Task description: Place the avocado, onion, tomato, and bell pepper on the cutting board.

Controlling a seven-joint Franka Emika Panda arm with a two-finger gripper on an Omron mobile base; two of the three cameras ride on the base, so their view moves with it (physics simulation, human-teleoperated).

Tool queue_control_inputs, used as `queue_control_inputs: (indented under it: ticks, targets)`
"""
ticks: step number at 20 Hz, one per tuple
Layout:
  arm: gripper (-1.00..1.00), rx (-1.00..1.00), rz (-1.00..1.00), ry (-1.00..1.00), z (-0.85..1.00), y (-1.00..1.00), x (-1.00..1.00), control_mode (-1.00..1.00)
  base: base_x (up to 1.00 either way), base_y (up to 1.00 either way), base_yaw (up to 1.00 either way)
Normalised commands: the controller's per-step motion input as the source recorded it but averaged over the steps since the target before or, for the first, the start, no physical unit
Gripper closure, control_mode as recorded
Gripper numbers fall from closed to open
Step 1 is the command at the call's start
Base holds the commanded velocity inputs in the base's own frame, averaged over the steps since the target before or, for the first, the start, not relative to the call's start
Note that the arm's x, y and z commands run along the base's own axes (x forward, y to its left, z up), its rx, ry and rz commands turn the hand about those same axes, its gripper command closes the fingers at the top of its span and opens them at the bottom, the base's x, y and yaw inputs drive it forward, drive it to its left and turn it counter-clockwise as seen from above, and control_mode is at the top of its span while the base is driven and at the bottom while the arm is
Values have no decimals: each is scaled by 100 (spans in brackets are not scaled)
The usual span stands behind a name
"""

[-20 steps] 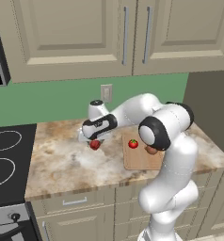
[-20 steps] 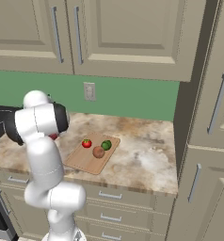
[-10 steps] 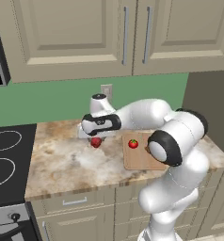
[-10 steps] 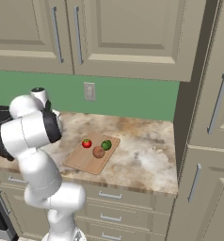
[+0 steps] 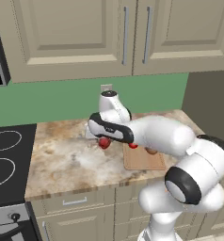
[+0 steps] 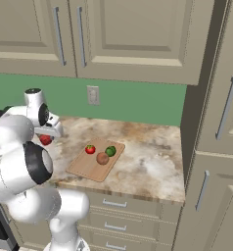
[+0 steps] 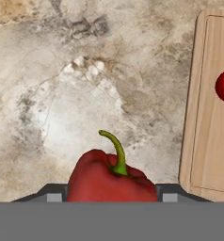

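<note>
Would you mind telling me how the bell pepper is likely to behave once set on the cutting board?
The bell pepper looks lumpy and rounded, so it may wobble or tip. Its glossy skin probably slips easily. The cutting board is flat, likely not stopping any roll.

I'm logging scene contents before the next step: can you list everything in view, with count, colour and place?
cutting board: one, light wood, on the counter right of the arm.
tomato: one, bright red, on the board.
avocado: one, green, on the board beside the tomato.
onion: one, brown, on the board in front of those two.
bell pepper: one, deep red with a green stem, between the finger tips, off the board's left side.
counter: one, beige marble.
stove: one, black, left of the counter.
wall outlet: one, pale, on the green wall.
end effector: one, white and dark, closed on the bell pepper.
</note>
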Motion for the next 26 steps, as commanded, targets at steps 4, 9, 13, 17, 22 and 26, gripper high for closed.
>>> queue_control_inputs:
  ticks: [4, 9, 13, 17, 22, 26]
  targets:
    - [100, 0, 0, -6, 38, -49, -65, -100, 0, 0, 0]
    - [100, 0, 0, -7, 32, -59, -55, -100, 0, 0, 0]
    - [100, 0, 0, -4, 23, -55, -39, -100, 0, 0, 0]
    - [100, 0, 0, -1, 13, -54, -25, -100, 0, 0, 0]
    - [100, 0, 0, 0, 3, -39, -4, -100, 0, 0, 0]
    - [100, 0, 0, 0, 0, -25, 0, -100, 0, 0, 0]
